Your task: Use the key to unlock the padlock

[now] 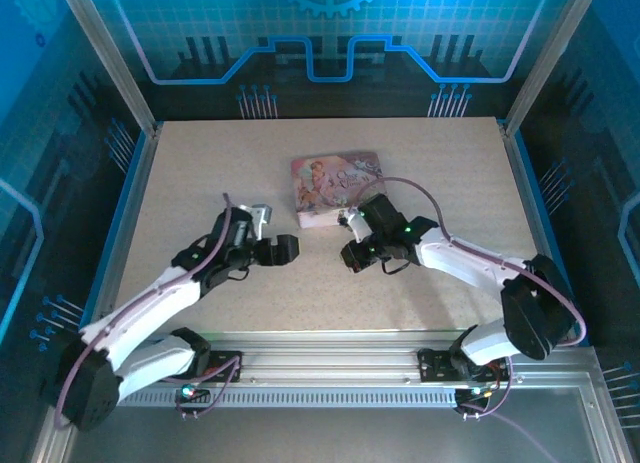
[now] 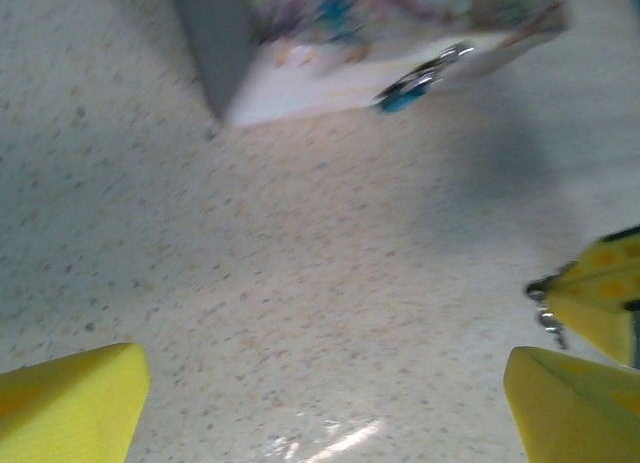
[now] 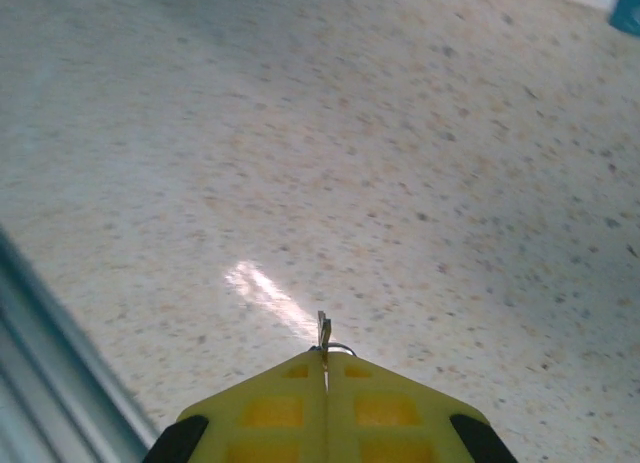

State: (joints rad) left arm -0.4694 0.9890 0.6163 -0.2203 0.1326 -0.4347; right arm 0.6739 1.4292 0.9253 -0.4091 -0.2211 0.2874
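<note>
The padlock (image 2: 405, 95), small and bluish with a silver shackle, hangs on the front side of the pink floral box (image 2: 300, 93), far ahead in the left wrist view. My left gripper (image 2: 320, 413) is open over bare table, its yellow fingers (image 2: 70, 403) wide apart with nothing between them. My right gripper (image 3: 325, 358) is shut on the key (image 3: 323, 331); a thin metal tip and a bit of ring stick out past the closed pads. From the left wrist, the right gripper's yellow fingers (image 2: 600, 293) show at the right edge with a small ring dangling (image 2: 545, 311). From above, the two grippers (image 1: 272, 235) (image 1: 352, 255) face each other in front of the box (image 1: 338, 188).
The speckled table (image 1: 200, 173) lies open around both arms. An aluminium rail (image 1: 330, 368) runs along the near edge, close to my right gripper. Frame posts and blue panels enclose the sides and back.
</note>
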